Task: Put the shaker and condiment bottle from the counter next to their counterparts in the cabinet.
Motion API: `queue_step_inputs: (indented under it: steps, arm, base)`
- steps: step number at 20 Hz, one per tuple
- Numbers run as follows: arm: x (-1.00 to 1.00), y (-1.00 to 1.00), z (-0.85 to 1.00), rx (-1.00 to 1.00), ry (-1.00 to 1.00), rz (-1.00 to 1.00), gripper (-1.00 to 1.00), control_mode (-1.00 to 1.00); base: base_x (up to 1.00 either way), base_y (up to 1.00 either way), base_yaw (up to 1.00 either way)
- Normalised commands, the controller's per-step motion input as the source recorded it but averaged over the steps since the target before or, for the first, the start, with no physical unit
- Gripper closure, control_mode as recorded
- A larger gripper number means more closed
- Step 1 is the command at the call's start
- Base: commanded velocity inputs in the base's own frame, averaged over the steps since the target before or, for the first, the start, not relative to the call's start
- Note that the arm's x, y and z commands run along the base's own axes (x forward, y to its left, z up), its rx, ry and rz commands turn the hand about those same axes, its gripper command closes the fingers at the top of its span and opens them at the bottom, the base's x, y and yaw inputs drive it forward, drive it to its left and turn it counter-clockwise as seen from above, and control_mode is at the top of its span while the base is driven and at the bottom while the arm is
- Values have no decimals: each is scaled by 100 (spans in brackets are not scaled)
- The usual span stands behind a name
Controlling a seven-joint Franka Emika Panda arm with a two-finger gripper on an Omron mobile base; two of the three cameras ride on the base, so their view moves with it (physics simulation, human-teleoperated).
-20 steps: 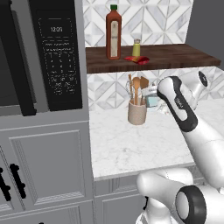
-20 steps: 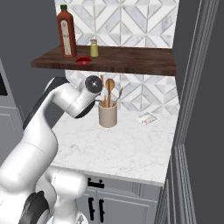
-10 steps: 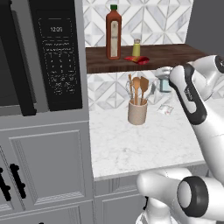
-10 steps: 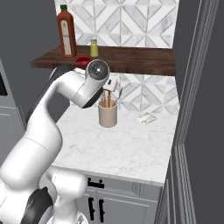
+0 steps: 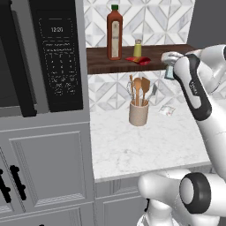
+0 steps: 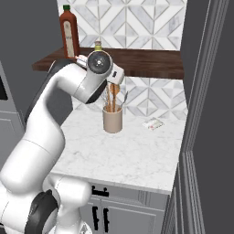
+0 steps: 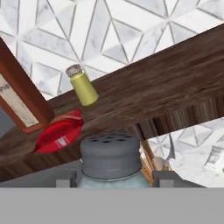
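My gripper [image 7: 111, 179] is shut on the teal shaker [image 7: 110, 159], whose grey perforated cap fills the lower middle of the hand view. In the left base view the shaker [image 5: 168, 73] hangs just in front of the dark wooden shelf [image 5: 154, 54], near its front edge. On the shelf stand the tall red bottle with green cap [image 5: 114, 33] and the yellow-green shaker [image 5: 137, 47]. The flat red condiment packet [image 5: 138, 60] lies on the shelf between them, near the front edge. The hand view shows that packet [image 7: 59, 131] left of the held shaker, below the yellow-green shaker [image 7: 83, 85].
A beige utensil crock [image 5: 139, 112] with wooden spoons stands on the marble counter [image 5: 132, 145] under the shelf. A small white packet [image 5: 167, 110] lies by the tiled wall. A black microwave [image 5: 57, 57] hangs at the left; a dark tall panel [image 6: 205, 91] bounds the right.
The arm has lifted the shaker from beside the crock up and to the right, to the height of the shelf's front edge.
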Motion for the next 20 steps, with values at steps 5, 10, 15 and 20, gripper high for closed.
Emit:
queue_step_inputs:
  steps: [5, 10, 15, 20]
  arm:
    - [11, -24, 20, 4, -15, 12, 100, -100]
    - [13, -7, 1, 6, -24, 18, 100, -100]
    - [-4, 0, 25, 1, -10, 2, 100, -100]
    - [-12, 0, 53, 0, -1, 0, 100, -100]
  base:
    - [0, 0, 0]
    - [0, 0, 0]
    - [0, 0, 0]
    - [0, 0, 0]
